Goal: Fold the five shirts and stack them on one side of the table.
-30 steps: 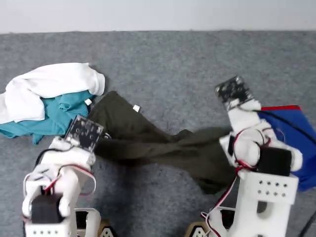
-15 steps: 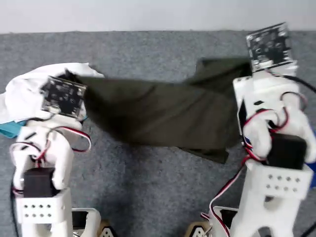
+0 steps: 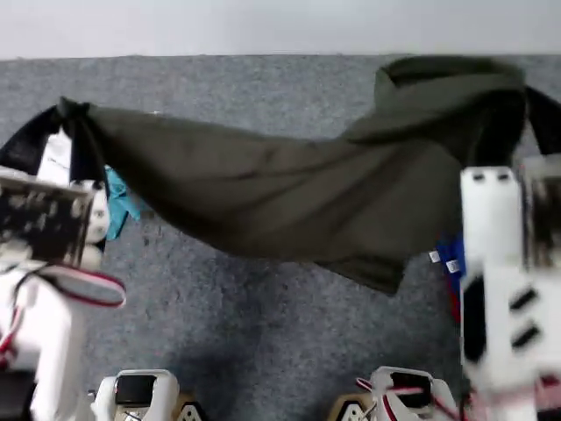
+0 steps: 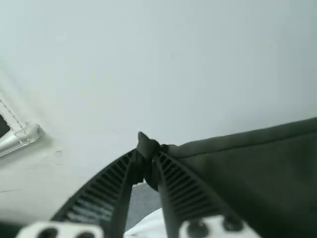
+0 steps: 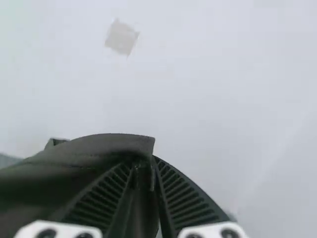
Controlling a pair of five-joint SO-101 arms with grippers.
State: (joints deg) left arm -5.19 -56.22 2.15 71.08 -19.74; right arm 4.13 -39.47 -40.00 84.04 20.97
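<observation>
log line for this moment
left gripper: shut on olive shirt | right gripper: shut on olive shirt | olive shirt: held stretched above table

High view overhead — wrist views face the wall [image 4: 173, 59], all sharing olive shirt [image 3: 280, 193].

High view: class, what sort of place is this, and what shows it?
Probably a robotics lab bench: a grey felt-covered table against a plain white wall, and the left tool and right tool holding an olive shirt stretched between them.

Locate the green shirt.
In the high view, the green shirt hangs stretched over the table, held between the left claw and the right claw.
</observation>
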